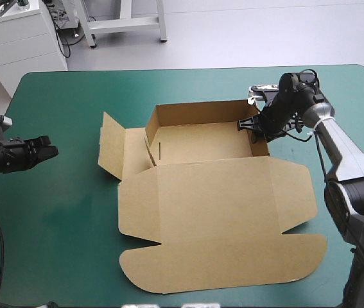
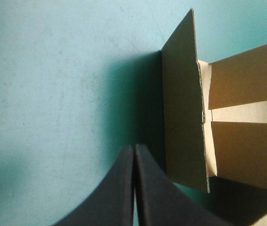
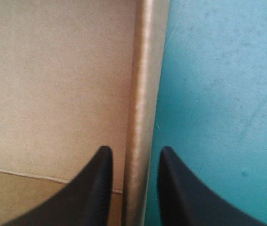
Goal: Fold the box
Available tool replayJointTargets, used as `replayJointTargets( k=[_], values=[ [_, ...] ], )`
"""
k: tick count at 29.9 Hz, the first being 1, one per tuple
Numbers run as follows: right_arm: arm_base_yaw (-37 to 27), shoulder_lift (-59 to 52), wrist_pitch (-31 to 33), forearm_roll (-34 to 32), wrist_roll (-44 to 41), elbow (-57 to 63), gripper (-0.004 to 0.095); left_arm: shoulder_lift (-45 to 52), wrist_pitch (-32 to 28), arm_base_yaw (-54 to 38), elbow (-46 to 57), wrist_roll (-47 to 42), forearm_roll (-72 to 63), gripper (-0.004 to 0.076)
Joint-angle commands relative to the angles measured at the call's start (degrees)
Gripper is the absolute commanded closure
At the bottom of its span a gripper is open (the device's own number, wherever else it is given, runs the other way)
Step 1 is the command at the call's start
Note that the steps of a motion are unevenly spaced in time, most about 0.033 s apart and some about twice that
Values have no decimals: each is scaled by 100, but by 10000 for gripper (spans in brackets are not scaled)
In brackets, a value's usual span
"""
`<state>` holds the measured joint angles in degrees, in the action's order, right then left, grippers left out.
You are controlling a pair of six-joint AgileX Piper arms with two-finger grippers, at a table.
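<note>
1. Hidden or cut off: in the high view the right gripper sits against the box's right wall, and its fingertips cannot be made out there. In the right wrist view that wall is blurred, and only a patch of the tray floor shows beside it. The left wrist view cuts the box off at its far side.
2. Box position: the brown box lies at the middle of the counter. The far and right walls are raised. The left side flap is splayed outward. The lid lies flat toward the near edge.
3. Right gripper: the black fingers stand apart and straddle the right wall. One is inside the tray and one is over the teal-green cover. Whether either finger touches the board cannot be told.
4. Left gripper: it is near the counter's left edge, well apart from the box. In its own wrist view the gripper has its fingers pressed together, holding nothing. The tilted side flap is ahead of them.
</note>
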<state>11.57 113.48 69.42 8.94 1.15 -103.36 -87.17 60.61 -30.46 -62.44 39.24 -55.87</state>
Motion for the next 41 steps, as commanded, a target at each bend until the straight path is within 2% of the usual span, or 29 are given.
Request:
replayJointTargets(
  k=[1,10,17,27,30,33,36,38,41],
  values=[
    [-39,-326,57,13,180,-158,924,234,16,-22,-147,24,-226,756],
    [-39,-388,205,5,220,-610,925,234,44,-22,-147,24,-121,756],
    [-39,-1211,205,-356,67,-948,926,234,67,-22,-147,24,-121,756],
    [-39,-2303,205,464,-81,-948,926,234,58,-22,-147,37,-121,756],
    [-39,-2355,205,515,-81,-948,926,234,159,34,-147,494,-158,745],
    [-39,-2334,205,551,-81,-948,926,234,159,113,-147,493,-148,670],
    [-39,-2331,205,579,-81,-948,926,234,250,186,-147,493,-148,505],
    [-39,-2331,205,621,-81,-948,926,224,264,264,-147,358,-148,355],
    [-39,-2331,205,665,-81,-948,926,212,306,427,-147,150,-135,210]
  ],
)
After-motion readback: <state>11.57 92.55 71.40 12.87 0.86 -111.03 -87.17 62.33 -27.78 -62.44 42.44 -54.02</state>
